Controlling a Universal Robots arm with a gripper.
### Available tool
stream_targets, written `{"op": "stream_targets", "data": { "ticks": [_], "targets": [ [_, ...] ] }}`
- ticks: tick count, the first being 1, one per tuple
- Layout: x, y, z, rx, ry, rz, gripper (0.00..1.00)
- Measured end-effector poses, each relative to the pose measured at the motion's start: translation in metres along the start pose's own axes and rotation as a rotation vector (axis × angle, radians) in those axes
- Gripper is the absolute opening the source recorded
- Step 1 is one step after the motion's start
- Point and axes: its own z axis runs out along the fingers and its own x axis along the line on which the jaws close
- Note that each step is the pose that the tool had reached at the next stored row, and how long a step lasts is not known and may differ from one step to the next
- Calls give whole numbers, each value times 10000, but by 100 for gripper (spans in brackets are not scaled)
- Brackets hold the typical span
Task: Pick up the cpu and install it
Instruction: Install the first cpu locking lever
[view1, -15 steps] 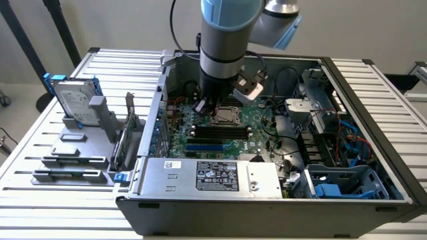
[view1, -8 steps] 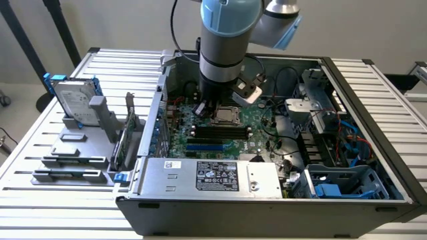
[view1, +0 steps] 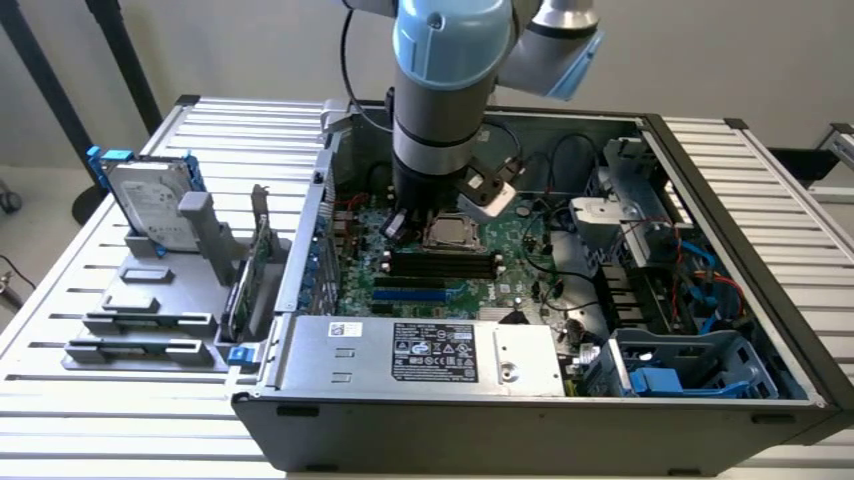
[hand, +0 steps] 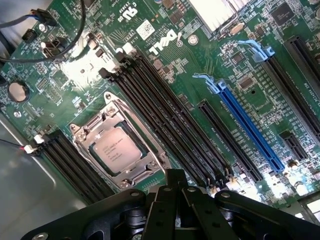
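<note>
Hard drive (view1: 147, 205) stands upright in the grey holder blocks (view1: 147, 310) at the exterior view's left, outside the open computer case (view1: 534, 400). Cpu (hand: 118, 150) sits seated in the motherboard socket (hand: 80, 132), beside the black memory slots (hand: 165, 125). Gripper (hand: 176, 186) hangs just above the board near the cpu, jaws pressed together, holding nothing.

Cpu (hand: 118, 150) (view1: 450, 235): small square silver chip, lying flat, seated in motherboard socket frame.
</note>
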Motion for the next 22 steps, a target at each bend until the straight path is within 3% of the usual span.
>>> {"op": "stream_targets", "data": {
  "ticks": [12,22],
  "targets": [
    [17,-37,145,0,0,0,11],
    [25,-49,194,1,1,-1,11]
  ]
}}
